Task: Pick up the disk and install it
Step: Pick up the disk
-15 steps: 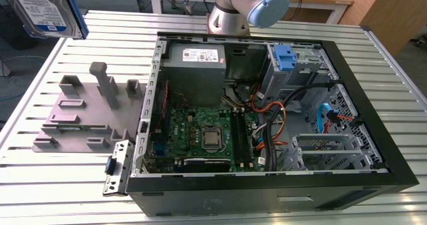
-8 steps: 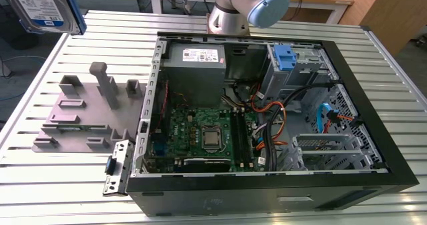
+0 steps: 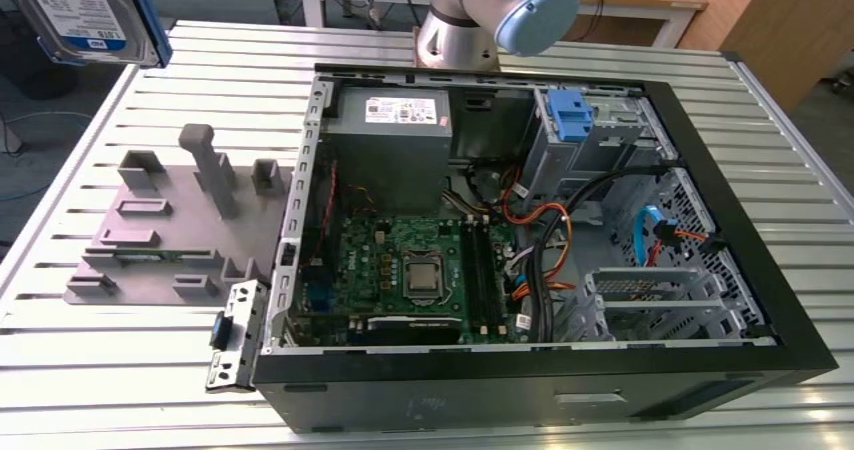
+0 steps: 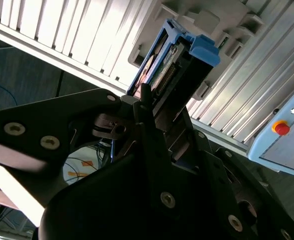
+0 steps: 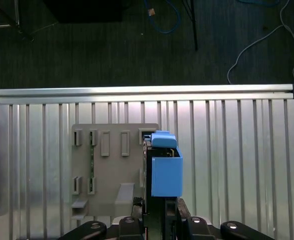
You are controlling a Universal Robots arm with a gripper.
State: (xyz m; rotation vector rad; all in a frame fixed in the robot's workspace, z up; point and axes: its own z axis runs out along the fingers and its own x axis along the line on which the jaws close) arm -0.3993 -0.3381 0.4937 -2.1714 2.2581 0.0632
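Fingers (image 4: pixel 148 120) are closed on the disk (image 4: pixel 172 65), clamping its flat faces near one end. The rest of the disk projects straight out beyond the fingertips, its long axis in line with the fingers. In the first wrist view the disk (image 5: pixel 165 172) shows edge-on, blue bracket outward, raised clear of the slatted counter (image 5: pixel 237 165). The grey holder plate (image 5: pixel 109 167) lies beneath it and just to one side. In the exterior view the disk (image 3: pixel 83 12) hangs high, well apart from the open computer case (image 3: pixel 534 230). The drive bay with the blue latch (image 3: pixel 570 115) lies far across from the fingers, toward the exterior view's right. Judgement: disk picked up, not yet installed.
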